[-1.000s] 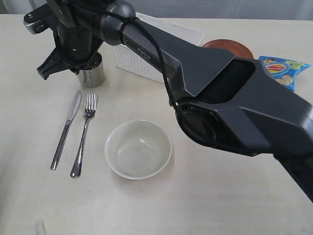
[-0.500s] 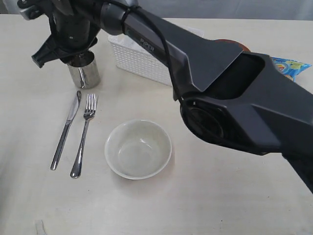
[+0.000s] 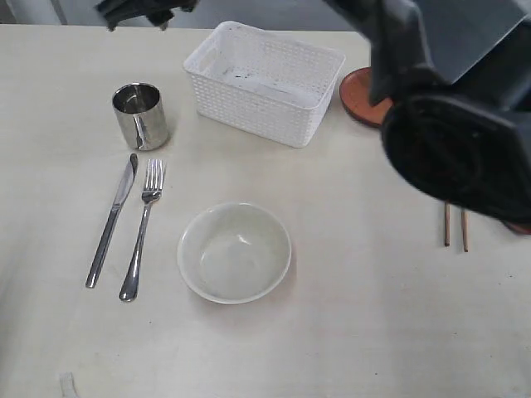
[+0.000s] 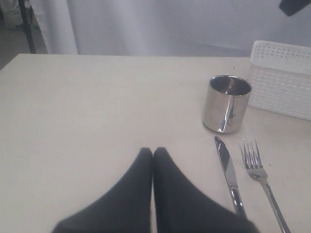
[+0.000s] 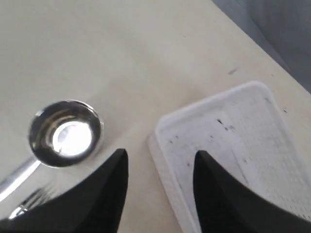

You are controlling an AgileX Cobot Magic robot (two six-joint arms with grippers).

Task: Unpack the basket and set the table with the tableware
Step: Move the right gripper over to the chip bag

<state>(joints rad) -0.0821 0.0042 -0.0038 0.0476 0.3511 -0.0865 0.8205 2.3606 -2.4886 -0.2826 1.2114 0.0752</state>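
Observation:
The white basket stands at the back of the table; its inside shows only a white floor with dark specks. On the table's left stands the steel cup, with the knife and fork side by side in front of it. The pale bowl sits in the middle. My right gripper hangs open and empty high above the gap between cup and basket, and shows at the top edge of the exterior view. My left gripper is shut and empty, high over the table, out of the exterior view.
A round brown plate lies right of the basket, partly behind my right arm. Two wooden chopsticks lie at the right. The arm covers the back right corner of the table.
My right gripper has opened, let go of the steel cup and risen up and back from it. The cup now stands free. The right arm has swung up toward the right.

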